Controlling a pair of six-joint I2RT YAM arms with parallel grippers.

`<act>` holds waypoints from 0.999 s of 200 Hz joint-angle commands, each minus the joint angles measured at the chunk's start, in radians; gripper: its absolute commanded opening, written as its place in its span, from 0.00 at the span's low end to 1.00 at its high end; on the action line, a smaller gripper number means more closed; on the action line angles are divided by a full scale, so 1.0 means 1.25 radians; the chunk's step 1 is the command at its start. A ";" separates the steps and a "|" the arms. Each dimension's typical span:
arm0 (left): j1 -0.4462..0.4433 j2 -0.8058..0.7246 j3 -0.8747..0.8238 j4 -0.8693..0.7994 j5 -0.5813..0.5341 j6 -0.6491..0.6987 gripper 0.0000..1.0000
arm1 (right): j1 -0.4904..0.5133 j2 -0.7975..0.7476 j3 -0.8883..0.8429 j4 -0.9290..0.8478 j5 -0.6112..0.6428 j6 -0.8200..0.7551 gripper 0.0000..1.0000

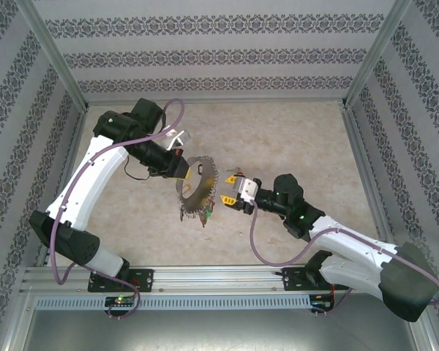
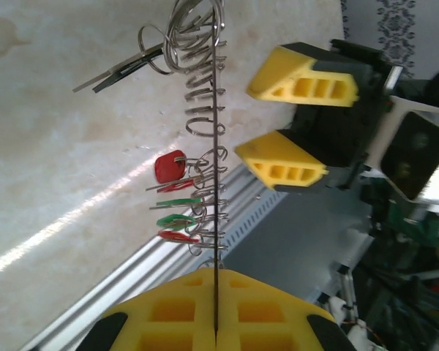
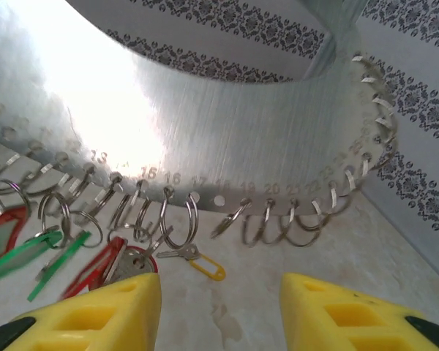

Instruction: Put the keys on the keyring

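Presenting the keyring disc [image 1: 199, 183] for key threading, clamping its rim in the closed left gripper [image 1: 181, 170], holding it upright over the table [image 1: 300, 139].
Facing the disc's lower split rings [image 3: 177, 219] with the right gripper [image 3: 219, 289], jaws parted, gripping nothing visible; carrying red- and green-tagged keys [image 3: 205, 267] there already. Judging next move: needing fine alignment on one ring before closing.

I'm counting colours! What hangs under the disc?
Rings hang from the disc's holes, holding keys with red and green tags. The right claw's finger covers some key ends.
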 commanded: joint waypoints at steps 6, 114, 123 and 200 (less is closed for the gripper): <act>0.009 -0.021 0.006 0.009 0.128 -0.030 0.00 | 0.017 0.006 -0.018 0.047 -0.072 0.014 0.48; 0.009 -0.060 -0.079 0.078 0.277 -0.036 0.00 | 0.010 -0.118 -0.074 0.029 0.030 0.033 0.51; 0.009 -0.059 -0.079 0.081 0.284 -0.040 0.00 | 0.010 -0.115 -0.074 0.030 0.028 0.032 0.51; 0.010 -0.083 -0.094 0.099 0.305 -0.030 0.00 | -0.015 -0.129 -0.116 0.073 0.006 0.090 0.51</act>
